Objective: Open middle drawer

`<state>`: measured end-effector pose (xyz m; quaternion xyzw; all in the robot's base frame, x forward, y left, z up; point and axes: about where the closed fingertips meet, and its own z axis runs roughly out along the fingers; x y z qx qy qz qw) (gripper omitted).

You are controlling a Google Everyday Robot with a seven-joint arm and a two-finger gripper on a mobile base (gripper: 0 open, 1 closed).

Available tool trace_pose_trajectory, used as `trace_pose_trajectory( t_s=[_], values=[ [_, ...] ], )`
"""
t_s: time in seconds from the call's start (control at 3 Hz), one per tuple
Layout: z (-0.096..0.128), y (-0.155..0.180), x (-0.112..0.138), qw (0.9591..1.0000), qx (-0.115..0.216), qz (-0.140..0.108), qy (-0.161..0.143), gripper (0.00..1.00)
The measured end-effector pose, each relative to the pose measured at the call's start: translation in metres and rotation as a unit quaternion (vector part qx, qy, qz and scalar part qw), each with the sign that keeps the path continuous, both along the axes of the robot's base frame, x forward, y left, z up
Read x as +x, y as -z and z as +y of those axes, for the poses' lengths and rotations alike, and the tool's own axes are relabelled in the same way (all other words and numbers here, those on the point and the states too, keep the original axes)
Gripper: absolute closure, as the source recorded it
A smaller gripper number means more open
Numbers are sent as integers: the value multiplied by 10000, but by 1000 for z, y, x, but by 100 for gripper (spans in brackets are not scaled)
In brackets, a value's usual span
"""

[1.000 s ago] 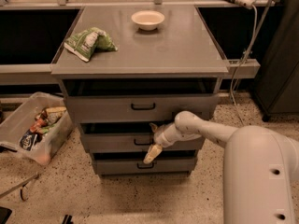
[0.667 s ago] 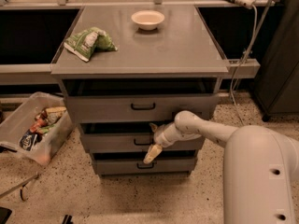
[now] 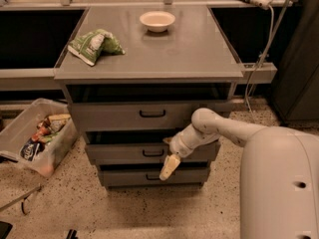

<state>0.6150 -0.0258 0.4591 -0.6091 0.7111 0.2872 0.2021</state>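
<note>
The grey cabinet (image 3: pixel 149 59) has three drawers. The middle drawer (image 3: pixel 119 152) has a flat grey front with a small black bar handle (image 3: pixel 153 153). It stands out a little, about level with the top drawer (image 3: pixel 109 116) above it, with a dark gap over its front. My gripper (image 3: pixel 168 166) hangs in front of the cabinet, just right of and below the middle handle, its cream finger (image 3: pixel 169 167) pointing down over the bottom drawer (image 3: pixel 124 176). My white arm reaches in from the right.
A white bowl (image 3: pixel 157 20) and a green chip bag (image 3: pixel 93 45) lie on the cabinet top. A clear bin (image 3: pixel 20 128) of snacks stands on the floor at the left. My white upper arm fills the lower right. Cables hang at the right.
</note>
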Motion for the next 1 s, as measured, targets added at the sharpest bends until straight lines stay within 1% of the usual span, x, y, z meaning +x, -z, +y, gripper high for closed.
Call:
trace_pose_trajectory(
  t_s=[0.33, 0.67, 1.0],
  values=[
    [-7, -22, -55, 9953, 108, 911, -323, 0],
    [-6, -21, -55, 9954, 109, 896, -335, 0],
    [-14, -17, -38, 9988, -50, 432, -245, 0]
  ],
)
